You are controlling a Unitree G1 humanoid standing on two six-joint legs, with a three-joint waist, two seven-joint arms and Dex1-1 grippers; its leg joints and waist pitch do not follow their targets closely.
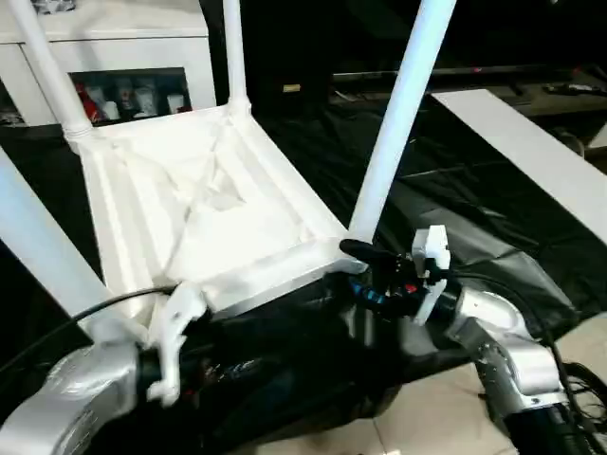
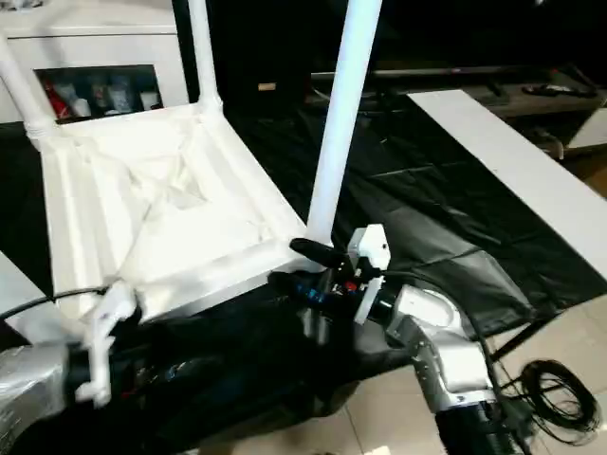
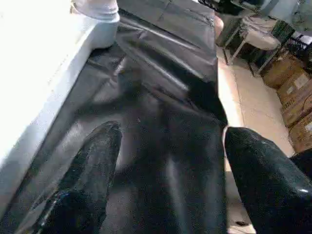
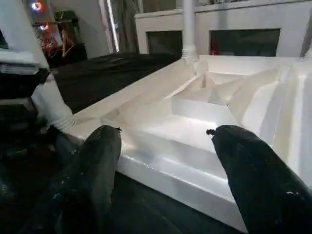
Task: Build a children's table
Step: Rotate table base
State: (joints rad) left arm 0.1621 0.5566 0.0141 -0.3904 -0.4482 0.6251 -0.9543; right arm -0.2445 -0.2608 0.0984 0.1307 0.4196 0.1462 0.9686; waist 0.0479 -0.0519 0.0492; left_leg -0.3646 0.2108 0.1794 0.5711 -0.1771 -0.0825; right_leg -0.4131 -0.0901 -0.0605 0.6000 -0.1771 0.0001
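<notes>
The children's table (image 1: 209, 213) lies upside down on the black sheet (image 1: 455, 190), with its white ribbed underside facing up. Legs stand up from its corner sockets: two at the back (image 1: 234, 47) (image 1: 38, 66), one at the near right (image 1: 403, 104) and one at the near left (image 1: 38, 251). My right gripper (image 2: 303, 267) is at the near right corner, by that leg's base. It is open, and the table's rim (image 4: 161, 165) lies just ahead of its fingers (image 4: 97, 161). My left gripper (image 3: 173, 129) hangs open over the sheet beside the rim (image 3: 44, 97), holding nothing.
A white cabinet (image 1: 123, 95) with glass doors stands behind the table. A long white panel (image 1: 531, 152) lies along the right of the sheet. The tiled floor and a coil of black cable (image 2: 550, 389) are below the near edge. Cardboard boxes (image 3: 287, 73) stand on the floor.
</notes>
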